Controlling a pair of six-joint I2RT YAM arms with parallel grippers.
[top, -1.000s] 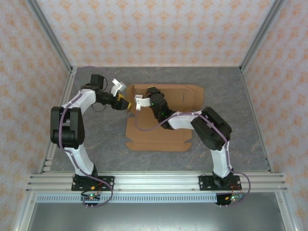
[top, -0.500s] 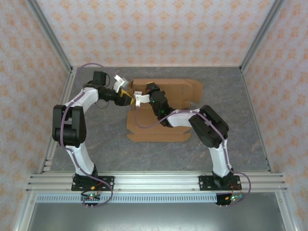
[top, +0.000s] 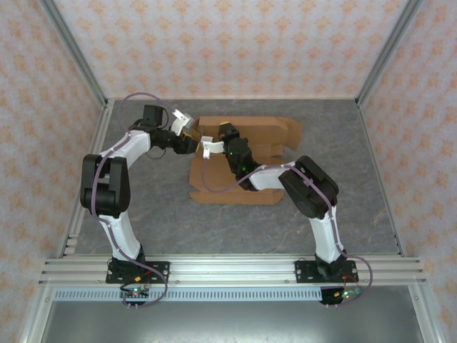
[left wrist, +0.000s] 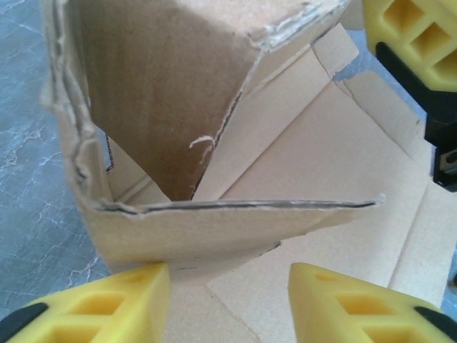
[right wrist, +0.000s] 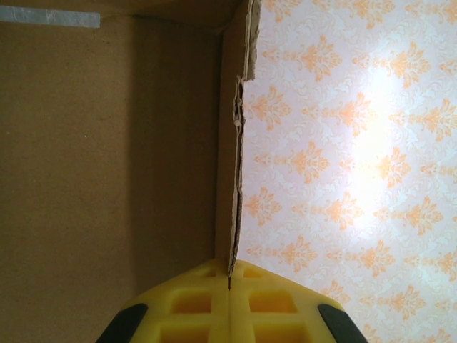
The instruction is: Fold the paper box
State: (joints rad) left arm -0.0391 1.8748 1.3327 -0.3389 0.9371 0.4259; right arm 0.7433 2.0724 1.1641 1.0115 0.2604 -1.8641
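The paper box (top: 221, 189) is lying on the table (top: 143, 207) toward the far edge, about midway between the left and right edges. It is partly folded, with its near panel flat and its left end raised.

The right gripper (top: 205, 145) is reaching in over the box's far left part. In the right wrist view its jaws (right wrist: 230, 275) are pressing together on the thin torn edge of an upright cardboard wall (right wrist: 232, 143).

The left gripper (top: 189, 136) is coming at the same corner from the left edge's side. In the left wrist view its jaws (left wrist: 227, 275) are standing partly open, with a folded corner flap (left wrist: 214, 232) sitting just ahead of the gap and nothing gripped. One of the right gripper's yellow fingers (left wrist: 410, 43) is showing at the upper right there.
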